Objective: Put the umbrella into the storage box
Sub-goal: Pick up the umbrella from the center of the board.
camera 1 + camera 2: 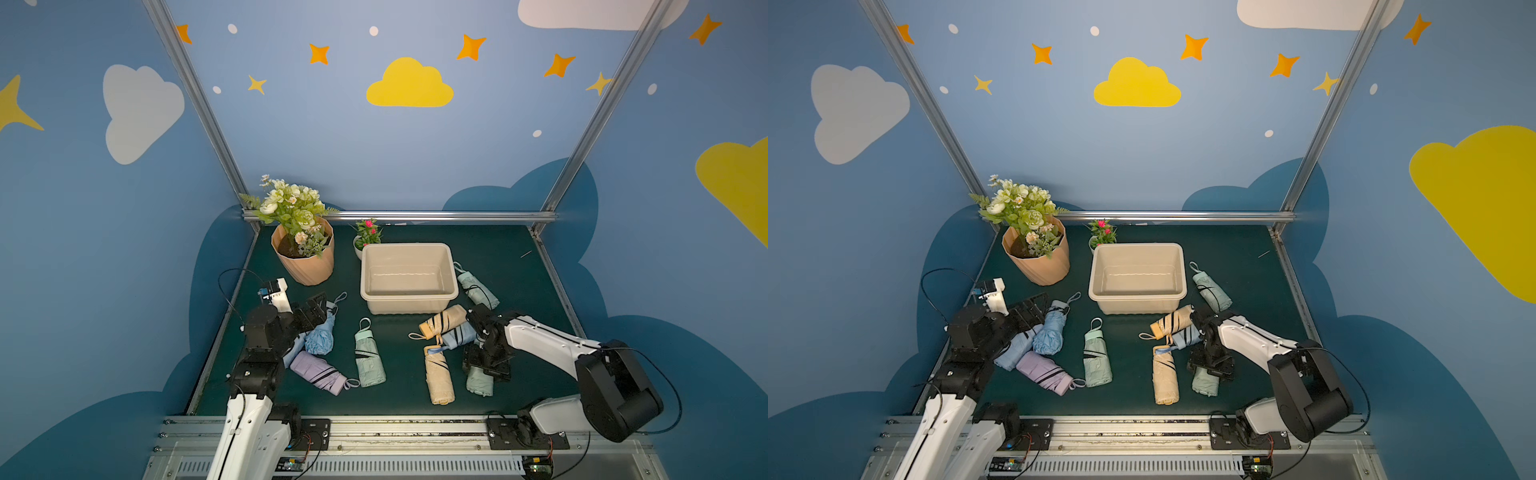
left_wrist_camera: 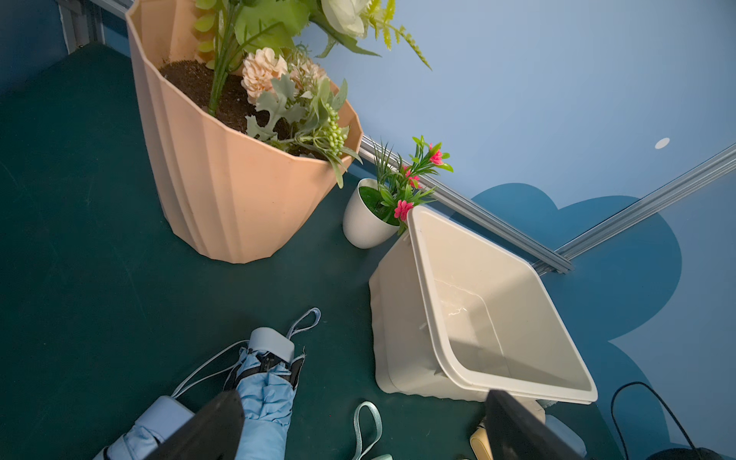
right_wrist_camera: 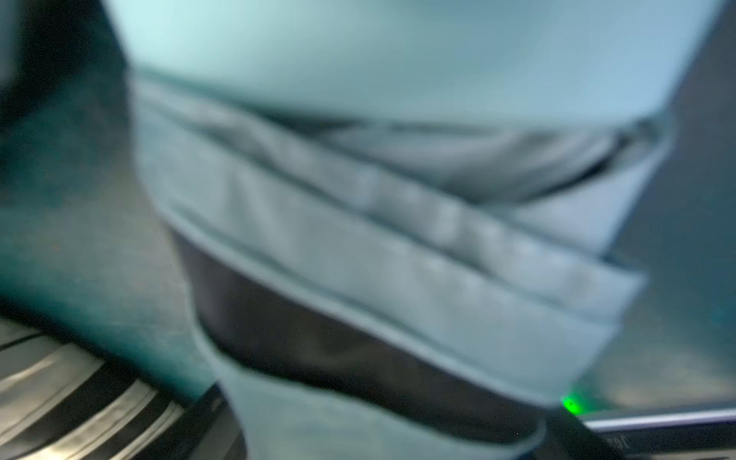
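the storage box stands upright mid-tabletop toward the rear edge. the right end effector sits low over a mint umbrella toward the front right corner; whether it pinches the umbrella i cannot tell. the left end effector gapes wide above a blue umbrella by the left edge.

The beige plastic storage box with round corners stands upright and empty near the back of the dark green table. The folded mint-green cloth umbrella lies flat at the front right, apart from it.
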`<state>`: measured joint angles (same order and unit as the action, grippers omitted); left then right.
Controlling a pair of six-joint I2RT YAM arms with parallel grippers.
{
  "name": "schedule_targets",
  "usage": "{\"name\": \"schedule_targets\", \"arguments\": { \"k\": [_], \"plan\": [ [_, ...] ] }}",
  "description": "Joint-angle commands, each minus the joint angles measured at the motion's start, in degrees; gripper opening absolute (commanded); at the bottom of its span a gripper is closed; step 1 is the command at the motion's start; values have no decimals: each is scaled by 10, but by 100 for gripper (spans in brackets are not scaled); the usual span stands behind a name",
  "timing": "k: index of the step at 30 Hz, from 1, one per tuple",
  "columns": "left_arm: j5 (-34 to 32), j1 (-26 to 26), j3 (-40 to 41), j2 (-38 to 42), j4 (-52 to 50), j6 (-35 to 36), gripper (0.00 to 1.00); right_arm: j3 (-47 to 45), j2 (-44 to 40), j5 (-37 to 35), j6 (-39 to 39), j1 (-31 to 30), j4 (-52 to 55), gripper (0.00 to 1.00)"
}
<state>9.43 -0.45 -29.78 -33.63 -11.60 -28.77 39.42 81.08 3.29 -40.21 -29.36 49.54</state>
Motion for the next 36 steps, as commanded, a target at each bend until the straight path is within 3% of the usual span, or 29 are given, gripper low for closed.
{"name": "schedule_targets", "arguments": {
  "k": [1, 14, 28, 36],
  "plan": [
    [5, -1, -1, 5, -9, 1, 100, 8, 3, -21, 4, -1, -18, 79],
    [11, -1, -2, -7, 1, -8, 100, -25, -47, -23, -3, -2, -30, 50],
    [16, -2, -24, -18, -9, -36, 100, -12, -275, -86, -50, -2, 67, 47],
    [17, -1, -50, -37, -23, -39, 100, 20, -434, -139, -36, -2, 18, 43]
  ]
}}
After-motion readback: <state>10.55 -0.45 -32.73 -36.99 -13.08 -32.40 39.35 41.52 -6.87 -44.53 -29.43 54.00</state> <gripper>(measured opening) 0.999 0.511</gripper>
